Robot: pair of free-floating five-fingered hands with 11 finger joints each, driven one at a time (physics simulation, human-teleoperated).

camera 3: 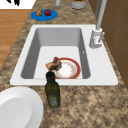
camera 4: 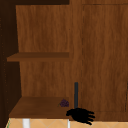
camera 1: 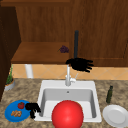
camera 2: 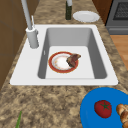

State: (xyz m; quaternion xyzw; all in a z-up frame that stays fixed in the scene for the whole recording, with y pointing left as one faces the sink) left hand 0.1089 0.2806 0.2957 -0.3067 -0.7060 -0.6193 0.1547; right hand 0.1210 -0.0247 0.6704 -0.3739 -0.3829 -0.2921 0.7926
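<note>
My right hand [camera 1: 80, 64] floats open with its fingers spread toward the right, at the wall cabinet's lower edge just under a dark door handle [camera 1: 76, 43]; the upper view has this hand [camera 4: 81, 115] below the handle [camera 4: 76, 95]. Purple grapes [camera 1: 64, 49] lie on the open shelf beside it. Low at the left, my left hand [camera 1: 32, 108] hangs with relaxed fingers by the right edge of a blue plate [camera 1: 10, 111] carrying a tomato [camera 1: 21, 105] and bread [camera 1: 16, 113]. It holds nothing.
In the sink [camera 2: 27, 72] lies a red-rimmed plate [camera 2: 58, 62] with a piece of meat [camera 2: 73, 59]. A faucet [camera 1: 68, 75] stands behind the basin. To its right are an olive bottle [camera 1: 109, 94] and a white plate [camera 1: 116, 115]. A potted plant [camera 1: 9, 80] sits far left.
</note>
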